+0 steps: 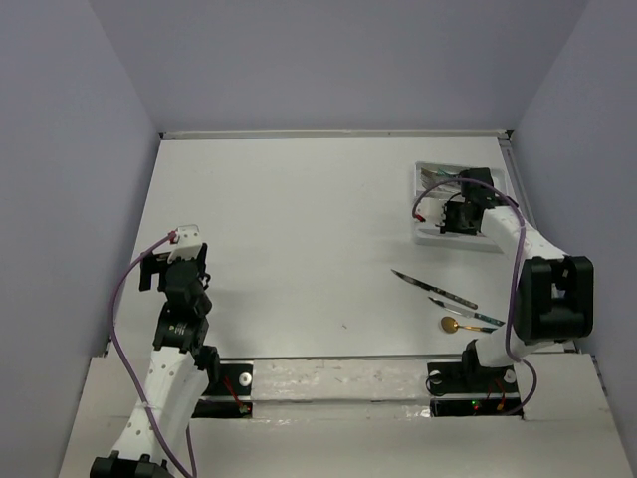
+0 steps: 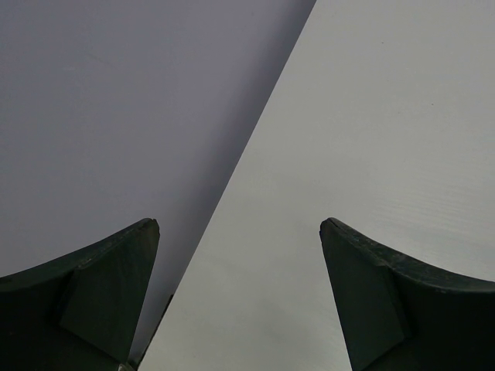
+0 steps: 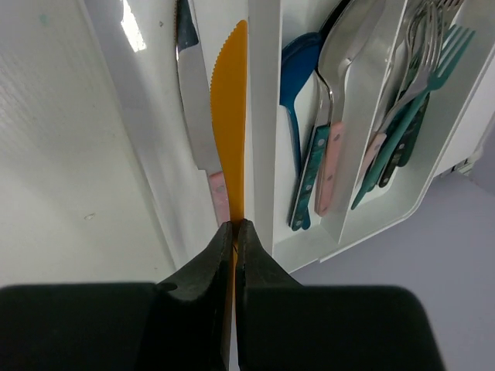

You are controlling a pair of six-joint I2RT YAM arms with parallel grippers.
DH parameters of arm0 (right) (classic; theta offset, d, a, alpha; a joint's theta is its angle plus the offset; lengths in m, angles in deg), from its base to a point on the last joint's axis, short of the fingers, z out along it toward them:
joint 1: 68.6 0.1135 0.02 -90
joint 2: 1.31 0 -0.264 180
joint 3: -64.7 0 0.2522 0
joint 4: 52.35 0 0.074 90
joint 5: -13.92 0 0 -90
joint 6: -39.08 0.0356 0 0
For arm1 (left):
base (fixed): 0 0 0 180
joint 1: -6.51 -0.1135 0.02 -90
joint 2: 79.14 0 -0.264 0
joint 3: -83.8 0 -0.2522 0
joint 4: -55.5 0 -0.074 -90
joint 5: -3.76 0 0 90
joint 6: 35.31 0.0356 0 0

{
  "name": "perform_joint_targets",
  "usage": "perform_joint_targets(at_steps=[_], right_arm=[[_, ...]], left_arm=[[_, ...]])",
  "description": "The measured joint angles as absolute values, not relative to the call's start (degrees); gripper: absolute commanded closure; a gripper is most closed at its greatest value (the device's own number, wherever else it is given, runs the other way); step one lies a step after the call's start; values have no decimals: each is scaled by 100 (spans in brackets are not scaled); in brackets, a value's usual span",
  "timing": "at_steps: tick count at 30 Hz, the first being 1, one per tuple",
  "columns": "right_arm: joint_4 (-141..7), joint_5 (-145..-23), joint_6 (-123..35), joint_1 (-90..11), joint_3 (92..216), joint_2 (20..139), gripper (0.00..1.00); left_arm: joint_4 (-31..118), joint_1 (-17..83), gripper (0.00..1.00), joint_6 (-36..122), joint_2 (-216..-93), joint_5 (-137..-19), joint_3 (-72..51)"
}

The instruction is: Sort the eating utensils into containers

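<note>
My right gripper (image 3: 234,226) is shut on an orange knife (image 3: 232,116) and holds it blade forward over the left compartment of the white tray (image 3: 264,93), beside a silver knife with a pink handle (image 3: 193,100). The middle compartment holds spoons (image 3: 325,139), one blue. The right one holds forks (image 3: 402,93) with pink, teal and black handles. In the top view this gripper (image 1: 456,214) hangs over the tray (image 1: 498,242) at the far right. A dark-handled knife (image 1: 430,288), a teal-handled utensil (image 1: 470,317) and a gold spoon (image 1: 453,324) lie on the table. My left gripper (image 1: 177,261) is open and empty.
The left wrist view shows only bare table, the grey side wall and the left gripper (image 2: 240,224). Grey walls close in the white table on three sides. The right arm's base stands close to the loose utensils.
</note>
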State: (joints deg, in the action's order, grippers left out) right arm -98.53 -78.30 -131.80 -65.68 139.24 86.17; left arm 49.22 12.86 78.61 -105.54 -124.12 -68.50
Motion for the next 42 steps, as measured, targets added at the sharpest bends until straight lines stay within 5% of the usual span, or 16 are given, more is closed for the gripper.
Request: perform_joint_targets(at_steps=[12,13,16,18,26,32,36,42], right_arm=[[-9445,-7616,-13580,-6671,14002,9417,96],[-9432,-7588,-13582,-6671,14009,9479,89],[-9416,-7553,-13545,-6671,14037,9618,42],[-9412,-7548,-13561,-6671,14074,9645,32],[-9423,-7863,-13123,-6651,14555,9415,30],[-9276,-8449,-11532,-6120,15145,8156,24],[-9150,-9019,-9902,-5076,14951,7116,46],[-9705,-8971,-8127,-4829,14284,7114,38]], left_arm=[[4924,1360,1,7870,-10554,-12482,-6870],[4924,1360,1,7870,-10554,-12489,-6870],[4924,1360,1,7881,-10554,-12509,-6870],[4924,1360,1,7883,-10558,-12515,-6870],[4926,1360,1,7885,-10558,-12535,-6870],[4926,1360,1,7885,-10560,-12539,-6872],[4931,1360,1,7887,-10560,-12557,-6872],[4942,1360,1,7887,-10569,-12557,-6872]])
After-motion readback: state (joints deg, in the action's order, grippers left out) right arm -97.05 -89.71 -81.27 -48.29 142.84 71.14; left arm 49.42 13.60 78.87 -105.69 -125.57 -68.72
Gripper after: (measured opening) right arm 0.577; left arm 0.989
